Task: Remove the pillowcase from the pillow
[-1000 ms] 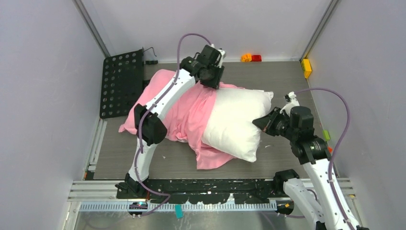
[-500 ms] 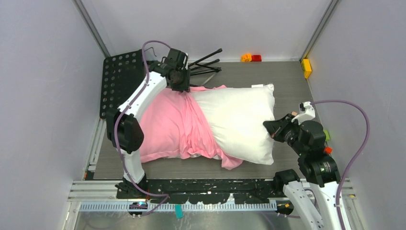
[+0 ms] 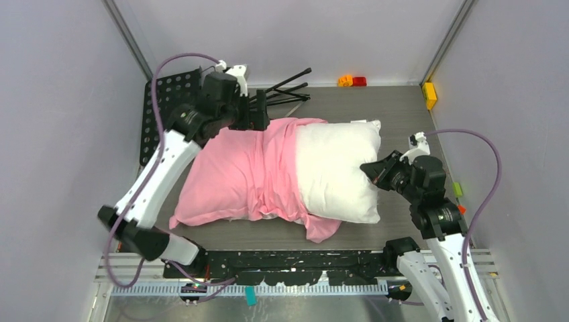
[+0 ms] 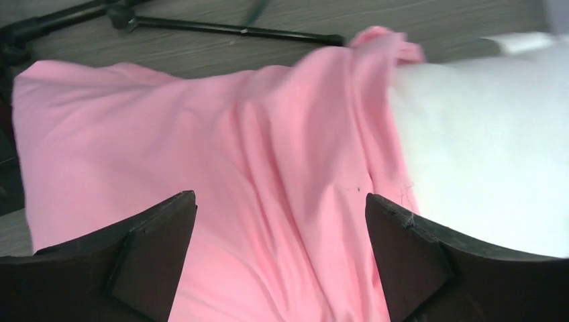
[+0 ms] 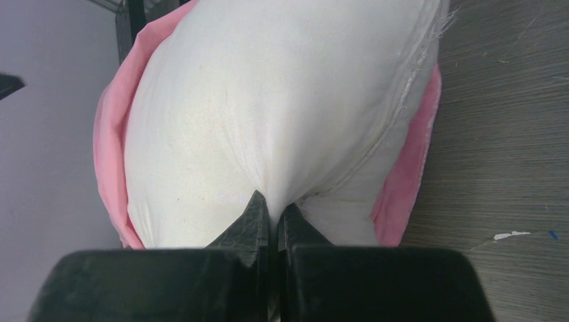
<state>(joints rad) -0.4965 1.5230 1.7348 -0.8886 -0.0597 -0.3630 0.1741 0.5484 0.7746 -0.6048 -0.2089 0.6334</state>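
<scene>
A grey wood-grain worktop (image 3: 402,114) carries everything. Across its middle lies the pillow (image 3: 335,171), long side running left to right. The pink pillowcase (image 3: 235,174) covers its left part, the white right end is bare, and a loose pink flap rests on the surface toward the near edge. A black perforated plate (image 3: 147,131) lies flat at the far left corner, and thin black rods (image 3: 288,90) lie beside it along the far edge. An orange block (image 3: 345,80) and a red block (image 3: 359,81) sit touching at the far edge, and a yellow block (image 3: 429,95) sits at the far right corner.

Left gripper (image 4: 279,196) splayed; right gripper (image 5: 272,201) seemingly pinched.
</scene>
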